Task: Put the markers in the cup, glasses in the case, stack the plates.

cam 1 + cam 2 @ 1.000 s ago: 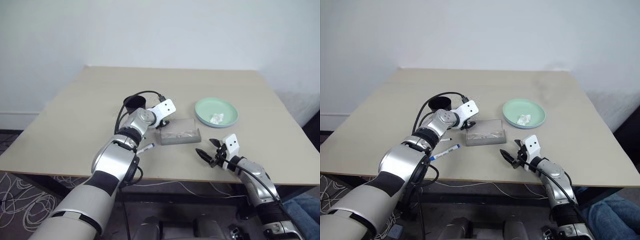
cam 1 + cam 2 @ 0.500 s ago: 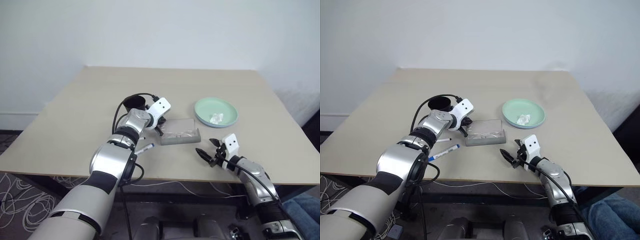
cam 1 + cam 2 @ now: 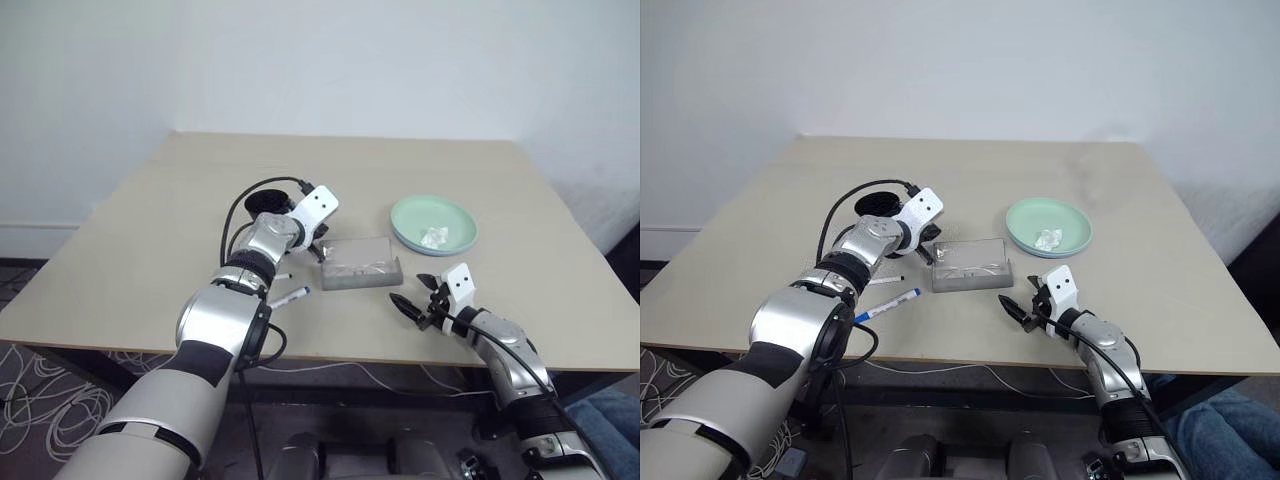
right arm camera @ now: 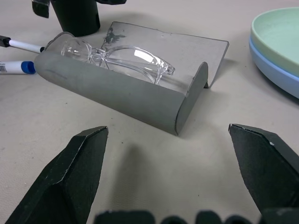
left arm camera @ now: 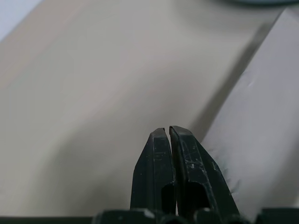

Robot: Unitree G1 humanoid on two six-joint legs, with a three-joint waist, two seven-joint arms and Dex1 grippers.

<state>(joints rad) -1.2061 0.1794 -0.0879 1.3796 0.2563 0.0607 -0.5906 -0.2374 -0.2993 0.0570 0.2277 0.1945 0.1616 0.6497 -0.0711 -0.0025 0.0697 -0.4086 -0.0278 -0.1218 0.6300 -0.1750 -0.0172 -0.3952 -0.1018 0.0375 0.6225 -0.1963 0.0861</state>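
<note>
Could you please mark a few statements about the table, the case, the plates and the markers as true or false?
1. The glasses lie inside the open case. True.
2. The mint green plate sits on top of the light blue plate. True.
3. Both markers are already in the cup. False: two markers lie on the table beside the case.
4. The right gripper is shut on a marker. False: its jaws stand wide open and hold nothing.
5. The left gripper is shut, holding nothing. True.
</note>
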